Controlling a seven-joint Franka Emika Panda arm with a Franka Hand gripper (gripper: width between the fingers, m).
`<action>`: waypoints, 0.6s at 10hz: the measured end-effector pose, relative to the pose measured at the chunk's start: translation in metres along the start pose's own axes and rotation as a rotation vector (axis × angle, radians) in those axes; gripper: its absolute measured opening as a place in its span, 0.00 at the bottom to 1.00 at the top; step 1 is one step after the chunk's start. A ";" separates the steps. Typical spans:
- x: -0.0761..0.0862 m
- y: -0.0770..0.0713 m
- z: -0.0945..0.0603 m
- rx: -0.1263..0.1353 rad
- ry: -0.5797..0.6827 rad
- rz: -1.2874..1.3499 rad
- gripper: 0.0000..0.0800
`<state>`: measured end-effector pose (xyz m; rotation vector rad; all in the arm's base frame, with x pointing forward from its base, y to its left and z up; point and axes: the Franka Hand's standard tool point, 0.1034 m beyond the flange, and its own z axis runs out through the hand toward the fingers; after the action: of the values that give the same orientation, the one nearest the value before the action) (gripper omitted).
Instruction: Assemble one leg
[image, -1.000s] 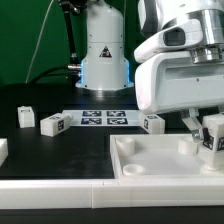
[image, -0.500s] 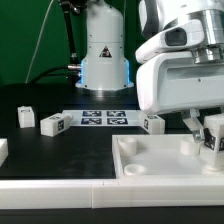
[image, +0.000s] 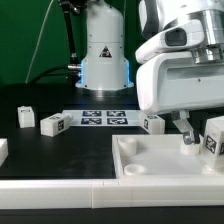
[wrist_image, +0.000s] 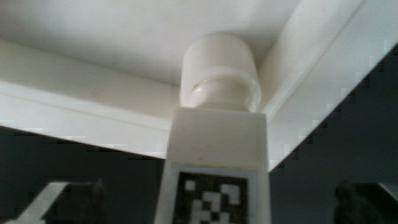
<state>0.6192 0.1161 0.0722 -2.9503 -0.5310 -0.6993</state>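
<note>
The leg (image: 213, 138), a small white post with a black-and-white tag, stands upright in the near right corner of the white square top (image: 160, 165) at the exterior view's right. In the wrist view the leg (wrist_image: 217, 140) runs down to its round end in the top's corner (wrist_image: 107, 75). My gripper (image: 205, 140) is around the leg with its jaws open. Its dark fingers (wrist_image: 63, 200) stand apart from the leg on both sides, with gaps showing. Midway between them is the tagged face of the leg, where the gripper (wrist_image: 214, 205) straddles it.
Three loose white legs lie on the black table: one (image: 52, 124) and another (image: 26, 116) at the exterior view's left, a third (image: 153, 122) by the marker board (image: 105, 118). A white block (image: 2, 150) sits at the left edge. The robot base (image: 103, 50) stands behind.
The fingers have spread apart and let go of the leg. The leg stays standing in the corner of the square top.
</note>
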 end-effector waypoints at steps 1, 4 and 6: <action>0.000 0.000 0.000 0.000 0.000 0.000 0.81; 0.005 0.001 -0.009 0.002 -0.006 -0.002 0.81; 0.011 0.000 -0.017 0.026 -0.070 0.008 0.81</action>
<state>0.6207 0.1174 0.0924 -2.9604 -0.5291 -0.5865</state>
